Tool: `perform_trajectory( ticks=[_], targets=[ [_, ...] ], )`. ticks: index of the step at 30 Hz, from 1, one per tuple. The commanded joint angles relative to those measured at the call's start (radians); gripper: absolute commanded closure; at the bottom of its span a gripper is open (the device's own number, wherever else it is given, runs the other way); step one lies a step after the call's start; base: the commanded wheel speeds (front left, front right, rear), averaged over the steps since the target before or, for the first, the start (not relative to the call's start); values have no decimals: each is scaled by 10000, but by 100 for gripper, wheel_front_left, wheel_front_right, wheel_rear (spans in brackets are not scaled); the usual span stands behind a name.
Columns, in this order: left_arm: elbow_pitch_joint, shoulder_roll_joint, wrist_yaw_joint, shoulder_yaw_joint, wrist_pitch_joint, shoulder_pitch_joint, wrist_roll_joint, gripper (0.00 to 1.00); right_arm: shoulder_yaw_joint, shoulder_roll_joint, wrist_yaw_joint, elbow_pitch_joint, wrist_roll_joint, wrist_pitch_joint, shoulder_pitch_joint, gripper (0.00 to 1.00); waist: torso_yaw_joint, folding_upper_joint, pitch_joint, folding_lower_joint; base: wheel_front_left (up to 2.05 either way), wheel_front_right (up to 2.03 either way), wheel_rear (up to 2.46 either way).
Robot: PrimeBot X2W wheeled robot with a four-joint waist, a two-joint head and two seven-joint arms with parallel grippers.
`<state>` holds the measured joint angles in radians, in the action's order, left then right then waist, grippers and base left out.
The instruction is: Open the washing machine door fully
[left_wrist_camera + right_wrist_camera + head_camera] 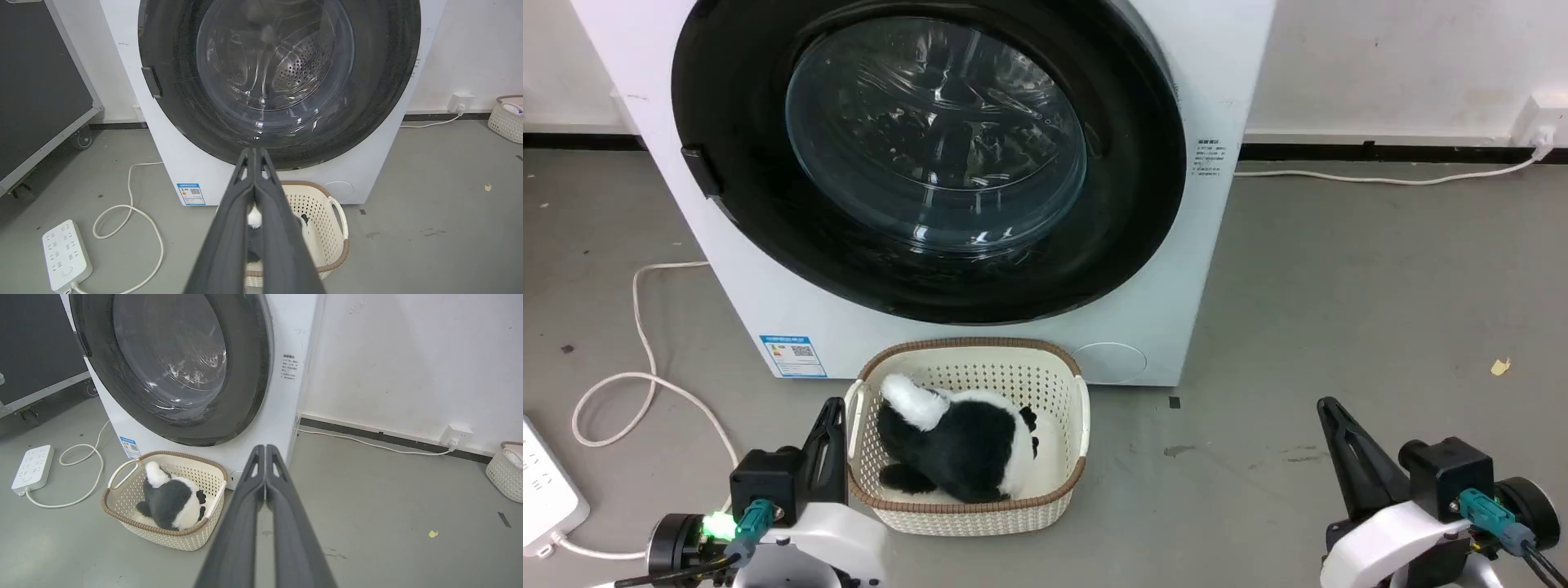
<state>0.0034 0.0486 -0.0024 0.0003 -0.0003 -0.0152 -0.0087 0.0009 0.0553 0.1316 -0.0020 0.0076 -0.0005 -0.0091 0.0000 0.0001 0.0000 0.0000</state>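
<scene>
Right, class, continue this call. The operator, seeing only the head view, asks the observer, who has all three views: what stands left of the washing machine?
Observer: A big black wheeled panel, just beside the washing machine.
Operator: Anything along the wall to the right?
Observer: A second cream basket, past the wall socket.
Operator: Are both sets of jaws closed?
Observer: Yes. On the left gripper and the right gripper, the two fingers are pressed together with nothing between them.
</scene>
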Motion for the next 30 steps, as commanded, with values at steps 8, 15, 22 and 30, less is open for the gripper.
perform_trajectory(
  ticks=[8, 15, 22, 30],
  targets=[
    [-34, 16, 24, -3, 3, 152, 87, 100, -9, -51, -9, 20, -76, 5, 91, 100, 0, -1, 0, 0, 0, 0, 0],
    [-34, 16, 24, -3, 3, 152, 87, 100, -9, -51, -9, 20, -76, 5, 91, 100, 0, -1, 0, 0, 0, 0, 0],
    [-34, 16, 24, -3, 3, 152, 87, 100, -9, -51, -9, 20, -76, 5, 91, 100, 0, -1, 0, 0, 0, 0, 0],
    [-34, 16, 24, -3, 3, 152, 87, 100, -9, -51, -9, 20, -76, 5, 91, 100, 0, -1, 0, 0, 0, 0, 0]
  ],
)
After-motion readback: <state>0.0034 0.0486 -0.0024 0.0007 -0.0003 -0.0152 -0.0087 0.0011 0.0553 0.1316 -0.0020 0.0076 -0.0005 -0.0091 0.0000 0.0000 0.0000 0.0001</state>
